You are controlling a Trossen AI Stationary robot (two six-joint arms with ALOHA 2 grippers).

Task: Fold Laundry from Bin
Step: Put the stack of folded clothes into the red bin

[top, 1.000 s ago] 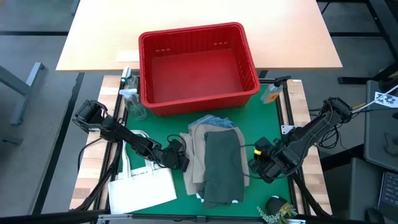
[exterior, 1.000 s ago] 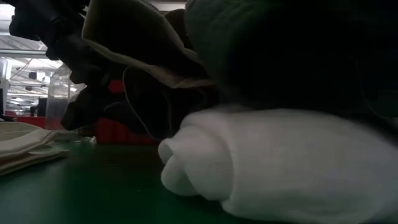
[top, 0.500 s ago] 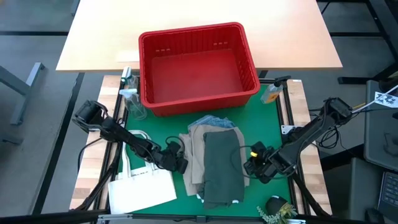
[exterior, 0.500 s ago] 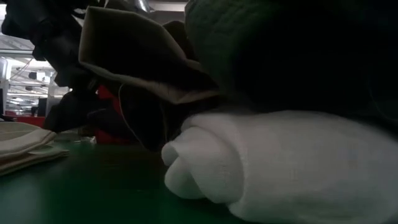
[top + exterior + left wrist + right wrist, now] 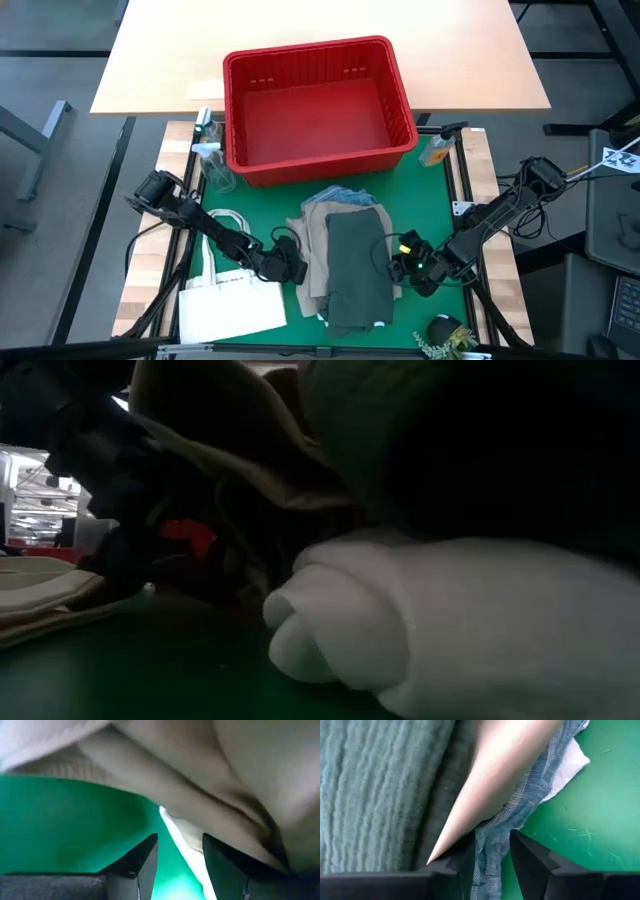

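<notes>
A stack of folded laundry lies on the green mat: a dark green piece [image 5: 355, 270] on top, beige cloth [image 5: 315, 255] under it, blue-striped cloth [image 5: 340, 195] at the far end and white cloth [image 5: 450, 620] at the bottom. The red bin [image 5: 320, 165] stands beyond it with nothing inside. My left gripper [image 5: 290, 267] is open at the stack's left edge, low over the mat. My right gripper [image 5: 402, 266] is open at the stack's right edge. My left gripper comes slanting down from the table's left. One fingertip [image 5: 225, 857] reaches the beige fold [image 5: 200, 815] at the stack's lower left edge, and the other stands over bare mat. Whether it presses the cloth I cannot tell. My right gripper comes slanting down from the table's right. Its open fingers straddle the edge of the blue-striped cloth [image 5: 492, 842] under the beige layer. The cloth lies slack on the mat between them and is not visibly pinched.
A flat white tote bag [image 5: 232, 300] lies at the near left, close to my left arm. A clear spray bottle [image 5: 207, 150] and an orange-labelled bottle [image 5: 437, 150] flank the bin. A small plant sprig [image 5: 445, 335] sits at the near right.
My right gripper has sunk and moved toward the table's left, tipping downward, up to the stack's right edge. My left gripper has dropped and gone toward the near edge, to the stack's left edge. Neither has opened or shut.
</notes>
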